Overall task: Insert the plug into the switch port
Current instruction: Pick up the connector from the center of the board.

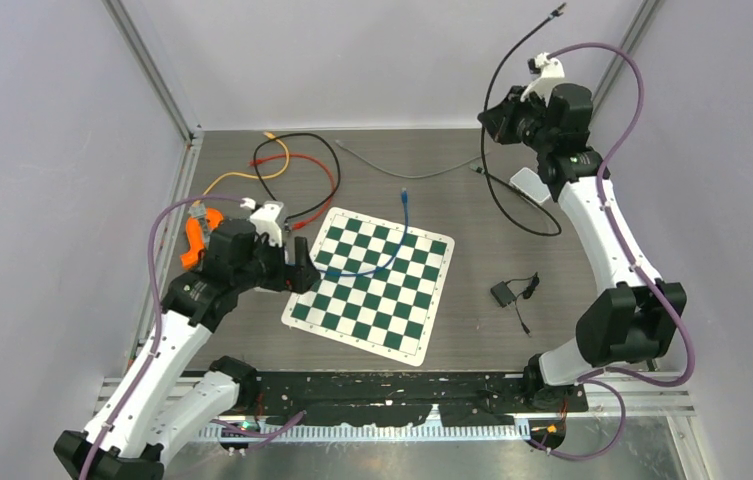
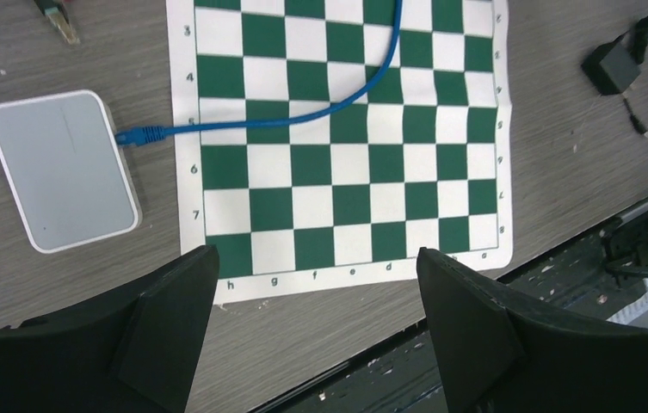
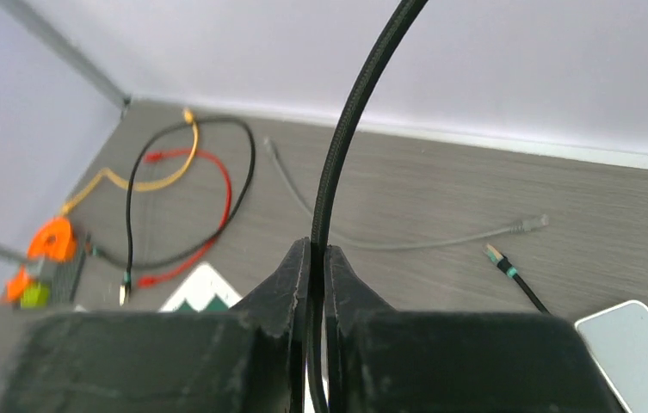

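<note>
Grey walls (image 1: 352,60) box in a wood-grain desk (image 1: 472,310) with a chequered mat (image 1: 382,310) laid across its middle.

On the left, the left tool (image 2: 316,258) hangs over the mat's left edge. Its jaws are spread wide and hold nothing. Ahead of it and off to its left sits the switch (image 2: 62,172), a flat pale box. The blue plug (image 2: 139,135) lies against the switch's mat-side edge, and its blue cable (image 2: 303,120) runs away rightward across the squares. The plug's long axis points straight into that edge. It looks seated, though the port itself is out of sight, so it may only be touching. From overhead the left arm hides this switch entirely.

On the right, the right tool (image 3: 317,249) is raised high near the back wall, pinched tight on a black cable (image 3: 363,86) that passes lengthwise between its fingers. The cable's free end (image 1: 556,13) pokes up beyond the tool, pointing away from the desk. Below the tool and to its right lies a second white box (image 3: 638,344), cut off by the frame with no ports visible. If that box is the target, the right arm is nearer, but the raised end would have to be turned downward first.
</note>
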`<state>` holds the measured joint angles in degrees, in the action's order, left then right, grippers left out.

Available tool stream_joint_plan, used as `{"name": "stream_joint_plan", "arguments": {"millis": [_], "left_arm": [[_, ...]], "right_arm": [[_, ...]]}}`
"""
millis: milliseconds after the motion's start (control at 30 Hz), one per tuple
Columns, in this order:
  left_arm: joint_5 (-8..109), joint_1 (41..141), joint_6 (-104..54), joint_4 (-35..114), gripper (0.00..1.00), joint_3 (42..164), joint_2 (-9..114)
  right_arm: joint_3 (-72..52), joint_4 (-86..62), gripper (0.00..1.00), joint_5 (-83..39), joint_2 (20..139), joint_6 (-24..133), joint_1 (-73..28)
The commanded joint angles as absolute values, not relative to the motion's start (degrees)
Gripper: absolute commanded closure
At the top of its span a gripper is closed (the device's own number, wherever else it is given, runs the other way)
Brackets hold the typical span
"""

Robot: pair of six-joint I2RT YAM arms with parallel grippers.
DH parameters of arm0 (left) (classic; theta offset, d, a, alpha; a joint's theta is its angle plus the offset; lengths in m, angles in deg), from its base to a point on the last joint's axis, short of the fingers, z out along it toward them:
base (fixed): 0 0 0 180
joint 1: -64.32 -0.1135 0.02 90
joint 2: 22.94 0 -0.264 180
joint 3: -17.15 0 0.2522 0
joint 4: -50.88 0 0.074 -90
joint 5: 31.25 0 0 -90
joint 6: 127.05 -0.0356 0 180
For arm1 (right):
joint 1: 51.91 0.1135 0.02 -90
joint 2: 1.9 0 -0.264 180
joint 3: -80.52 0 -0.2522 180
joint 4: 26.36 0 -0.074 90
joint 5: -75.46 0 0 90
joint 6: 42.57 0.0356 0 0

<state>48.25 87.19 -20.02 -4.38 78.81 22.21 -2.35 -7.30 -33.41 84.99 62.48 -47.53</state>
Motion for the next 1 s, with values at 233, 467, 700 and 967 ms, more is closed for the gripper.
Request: {"name": "stream_joint_plan", "arguments": {"millis": [233,467,700,967], "left_arm": [[40.37,87.44,-15.93,-1.75,0.14,98.35,30.91],[32.81,87.35,-15.99,2.51,0.16,110.59,40.32],[26.88,86.83,-16.99,1.31,0.18,122.48,50.92],[20.25,86.56,-16.09,8.69,0.08,122.18,51.18]], "right_arm": [[-10.02,16.46,0.95,-56.36,72.93,20.78,-45.26],[-17.49,21.11,0.95,-61.62,65.53,6.63,-40.04],[-22.58,21.62,0.95,-62.20,59.82,1.47,-36.02],[-24.35,24.61,0.95,-57.29,57.95,-3.63,-31.12]]}}
